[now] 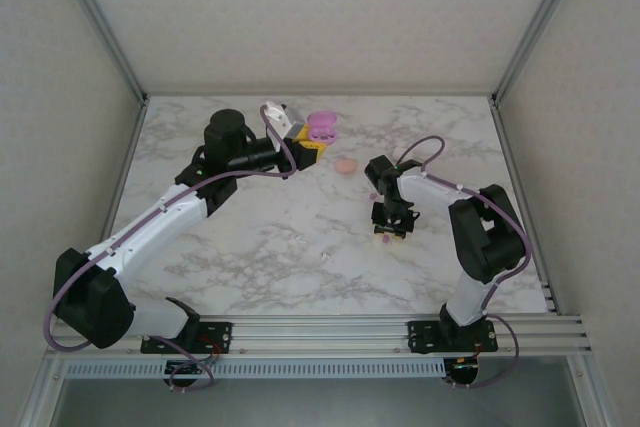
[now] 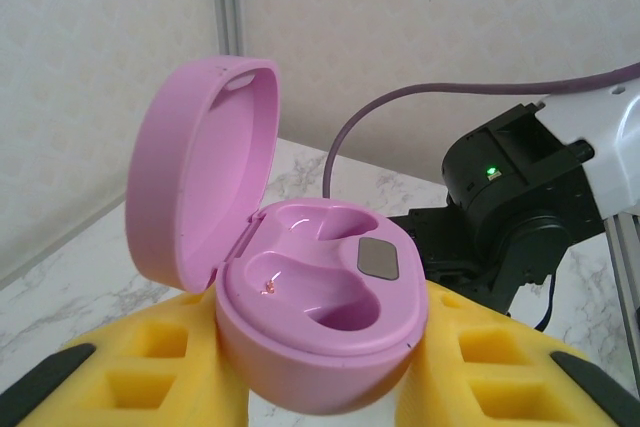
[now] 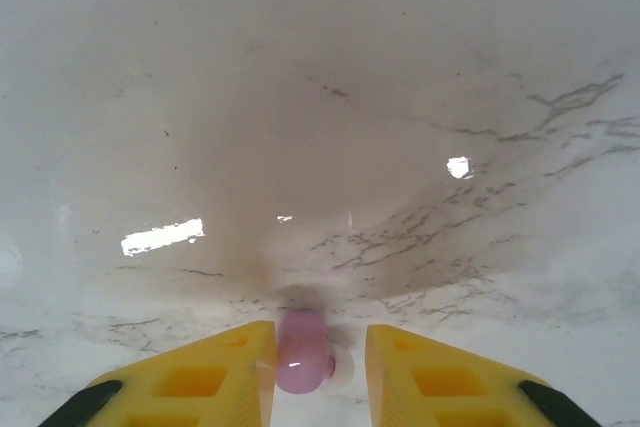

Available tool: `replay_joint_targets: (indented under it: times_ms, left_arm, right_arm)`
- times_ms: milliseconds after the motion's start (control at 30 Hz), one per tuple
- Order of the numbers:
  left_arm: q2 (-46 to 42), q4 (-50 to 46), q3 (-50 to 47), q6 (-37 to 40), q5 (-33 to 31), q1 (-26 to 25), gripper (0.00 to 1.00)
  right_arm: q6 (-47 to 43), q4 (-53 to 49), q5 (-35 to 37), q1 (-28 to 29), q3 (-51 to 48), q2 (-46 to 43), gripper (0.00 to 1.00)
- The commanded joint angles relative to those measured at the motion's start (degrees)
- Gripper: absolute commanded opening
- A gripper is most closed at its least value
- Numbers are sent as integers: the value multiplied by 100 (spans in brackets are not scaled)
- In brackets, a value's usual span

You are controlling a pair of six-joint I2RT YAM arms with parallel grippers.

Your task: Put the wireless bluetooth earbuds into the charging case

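Note:
A pink charging case (image 2: 320,297) is held with its lid (image 2: 200,167) swung open, and both sockets are empty. My left gripper (image 2: 320,387) is shut on its base, a yellow finger (image 2: 130,377) pressing on each side. From above, the case (image 1: 322,127) is at the back middle of the table. My right gripper (image 1: 388,232) points down at the marble further forward. Between its yellow fingers lies a purple earbud (image 3: 303,352) with a white tip. The right gripper (image 3: 318,329) is open: the earbud touches the left finger (image 3: 215,372), and a gap remains before the right one.
A peach rounded object (image 1: 346,165) lies on the marble table (image 1: 250,247) between the two grippers. A tiny whitish speck (image 1: 326,258) sits near the middle front. The right arm (image 2: 520,197) shows behind the case. Enclosure walls and frame posts (image 1: 100,27) surround the table.

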Motion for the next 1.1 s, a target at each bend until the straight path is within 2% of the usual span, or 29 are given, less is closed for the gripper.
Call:
replay_joint_targets:
  times_ms: [0,533,833,967,1067]
  left_arm:
    - [-26,-20,166,36,60,46,23]
    - [9,-37,182,51,52,46,23]
    - [9,-29,158,52,35,46,23]
    - [17,-29,149,52,-4,47,23]
    - [74,48,107,5,-7,55,23]
  right_arm:
    - [-199,10,-65,-34,157,189,29]
    - [-343,-21,-169,-34,120,307,23]
    - [-312,69,-297,-28,23,-171,20]
    - [-358,272,-772,-48,93,-730,19]
    - [-412,565,-1414,-153,222,-1241,19]
